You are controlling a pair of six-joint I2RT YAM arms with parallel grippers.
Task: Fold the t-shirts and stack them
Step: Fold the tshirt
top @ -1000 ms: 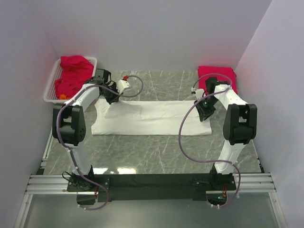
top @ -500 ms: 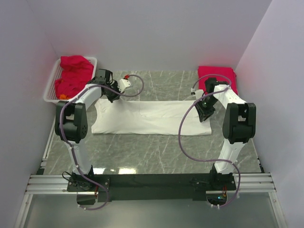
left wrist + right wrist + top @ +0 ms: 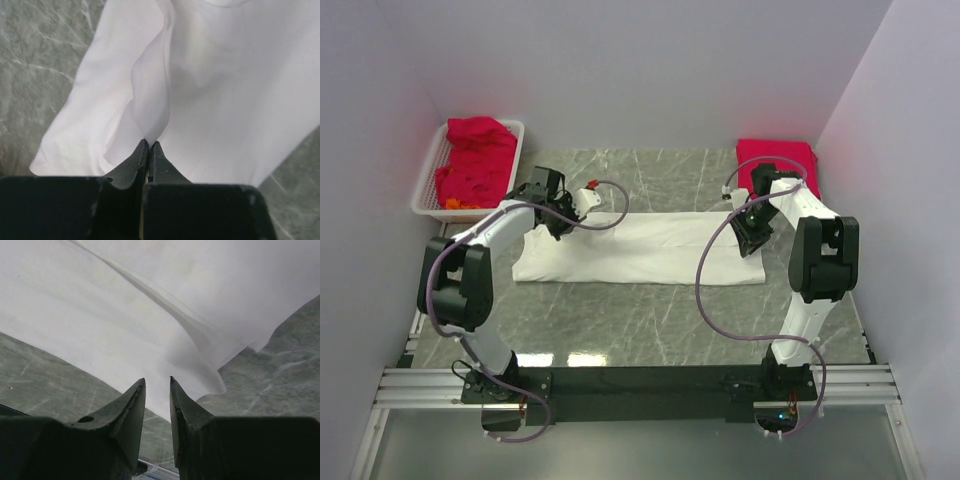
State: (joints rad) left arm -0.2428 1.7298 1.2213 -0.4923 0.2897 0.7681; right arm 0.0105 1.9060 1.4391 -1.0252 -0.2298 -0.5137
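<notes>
**A:** Where the overhead view takes in the far left corner, what fills the white slatted plastic basket (image 3: 425, 190)?

**B:** Crumpled crimson-red fabric t-shirts (image 3: 475, 160). A folded crimson-red t-shirt (image 3: 778, 158) lies far right on the grey marble table (image 3: 650, 320). The long white fabric t-shirt (image 3: 640, 250) lies spread between the arms.

**A:** What does the left wrist view add?

**B:** The grip: the left gripper (image 3: 149, 150) is pinched tight on a raised fold of the white shirt.

**A:** And the right wrist view?

**B:** The right gripper (image 3: 157, 385) stands slightly parted and empty, near the shirt's edge.

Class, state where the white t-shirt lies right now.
In the top view the white t-shirt lies spread mid-table, between the white basket at far left and the folded red t-shirt at far right.
</notes>
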